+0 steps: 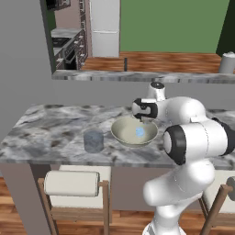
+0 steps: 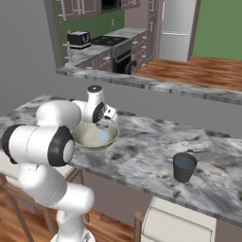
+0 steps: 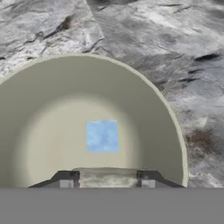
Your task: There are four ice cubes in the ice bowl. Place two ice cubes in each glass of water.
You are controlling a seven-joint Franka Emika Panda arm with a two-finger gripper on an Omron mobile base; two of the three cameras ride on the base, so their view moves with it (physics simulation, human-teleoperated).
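- The white arm rises from its base in front of the tabletop [image 1: 55, 133], bends at a high elbow and reaches forward, with the wrist turned down over the ice bowl [image 1: 134, 131].
- The claw [image 3: 106, 178] hangs above the bowl's inside; in the hand view its two dark tips stand apart with an ice cube between them, so it is closed on the cube and holds it.
- One light blue ice cube [image 3: 101, 135] lies near the middle of the bowl floor, just ahead of the tips and not touching them. Whether more cubes lie there I cannot tell.
- The bowl sits on the marble tabletop near its front edge, close to the arm.
- One glass of water [image 1: 93, 141] stands to the bowl's left in the left base view, near the front edge and apart from the bowl.
- The other glass of water [image 2: 184, 167] stands well to the right in the right base view, with open marble between it and the bowl.
- Behind the tabletop a raised ledge [image 1: 137, 77] runs across.
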